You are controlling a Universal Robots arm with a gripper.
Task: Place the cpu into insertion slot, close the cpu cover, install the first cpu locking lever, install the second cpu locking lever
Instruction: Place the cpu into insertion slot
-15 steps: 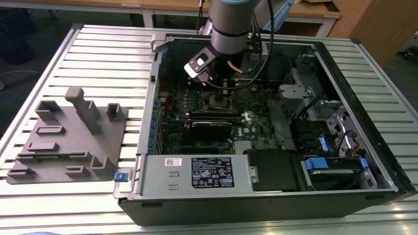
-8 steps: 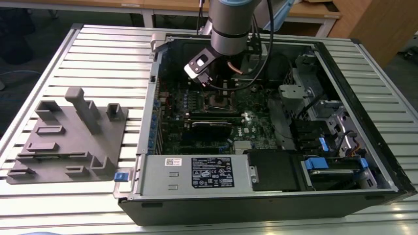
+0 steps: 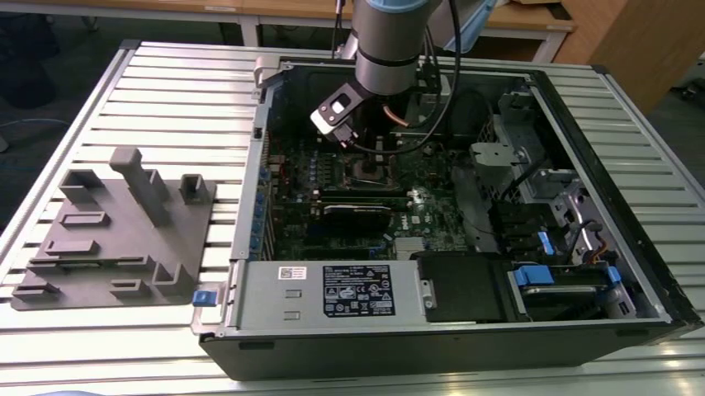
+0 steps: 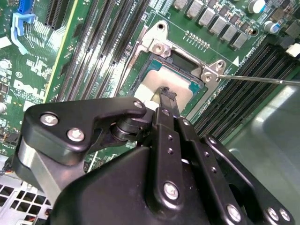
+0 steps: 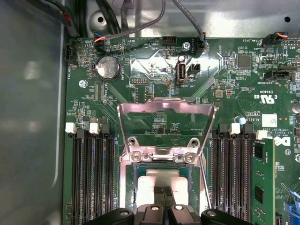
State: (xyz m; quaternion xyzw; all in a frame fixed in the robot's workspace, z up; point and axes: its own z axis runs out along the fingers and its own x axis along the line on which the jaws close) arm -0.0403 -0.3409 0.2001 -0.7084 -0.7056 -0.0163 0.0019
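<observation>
Fingers [image 5: 159, 197] pressed together, tips touching the cpu [image 5: 147, 187] seated in the insertion slot [image 5: 137, 178].

Robotics lab or test workshop, not a home. Work surface is a slatted aluminium-profile table [image 3: 132, 82] carrying an open computer case [image 3: 441, 346] laid on its side with the motherboard [image 5: 154, 65] exposed, and a grey moulded fixture plate [image 3: 111, 247] of part holders beside it. A robot arm [image 3: 391, 41] reaches in from above; plain wooden-topped desks [image 3: 286, 10] stand behind on a dark floor.
</observation>
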